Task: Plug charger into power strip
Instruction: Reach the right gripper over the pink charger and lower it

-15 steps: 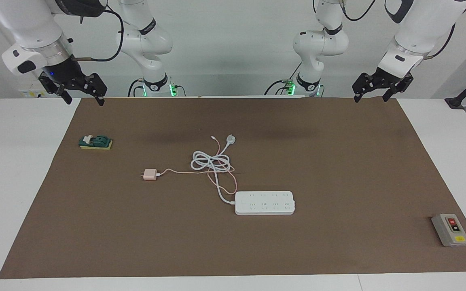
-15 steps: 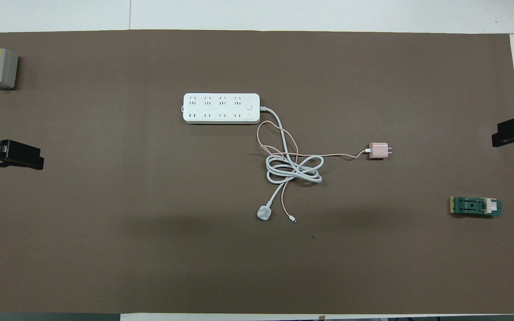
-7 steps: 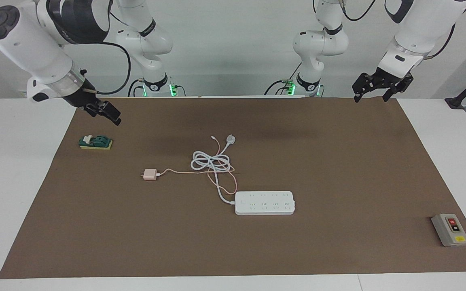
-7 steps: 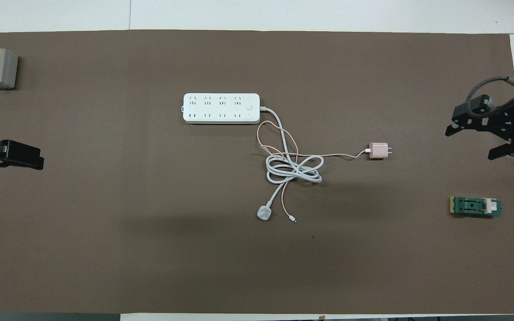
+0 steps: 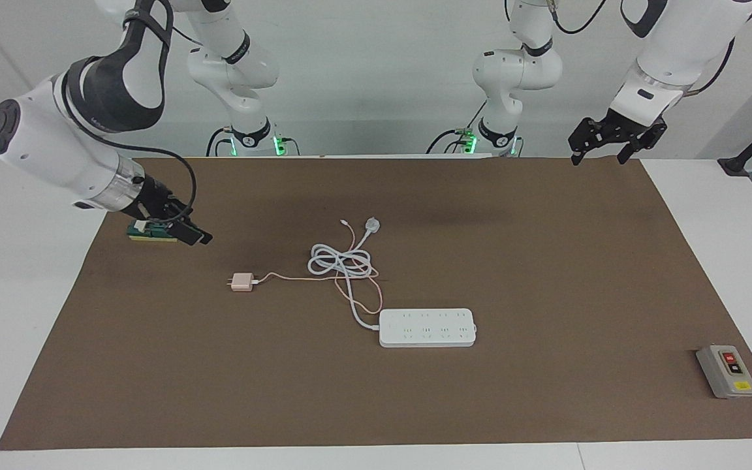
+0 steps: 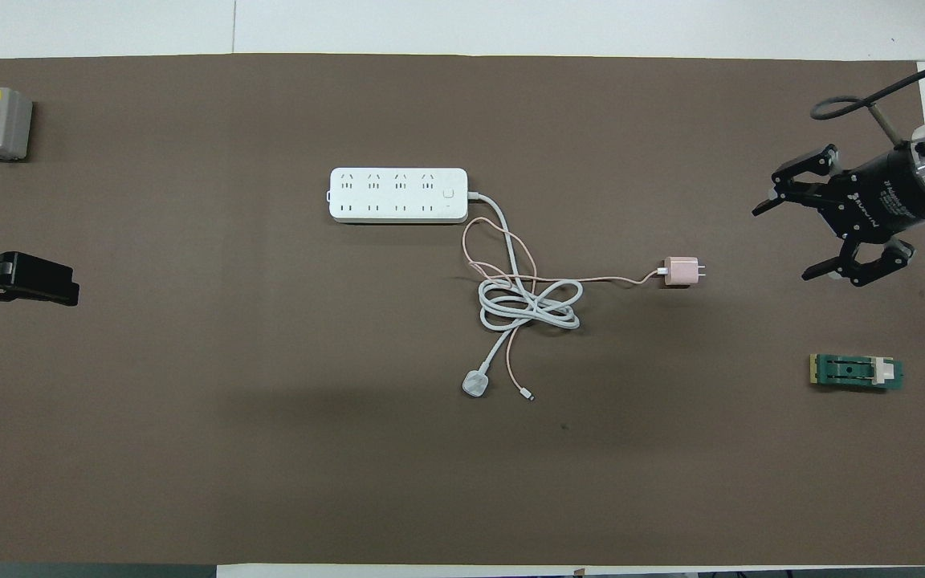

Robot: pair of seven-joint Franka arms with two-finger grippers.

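Small pale-pink cube charger [image 6: 680,271] lies on the brown mat [image 5: 546,274], unplugged, thin pink cable looping toward the coiled white cord [image 6: 528,305]. Long flat white power strip [image 6: 398,194] sits farther out, well apart from it. Right gripper [image 6: 784,238] in the air over the mat's right-arm end, fingers spread, empty. Left gripper [image 5: 601,155] waits, jaws apart.

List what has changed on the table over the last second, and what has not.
The right gripper has swung down from the mat's right edge and out over the brown mat, toward the small pale-pink cube charger, fingers open and empty. The left gripper waits, open. The charger, the long white power strip and its cords have not moved.
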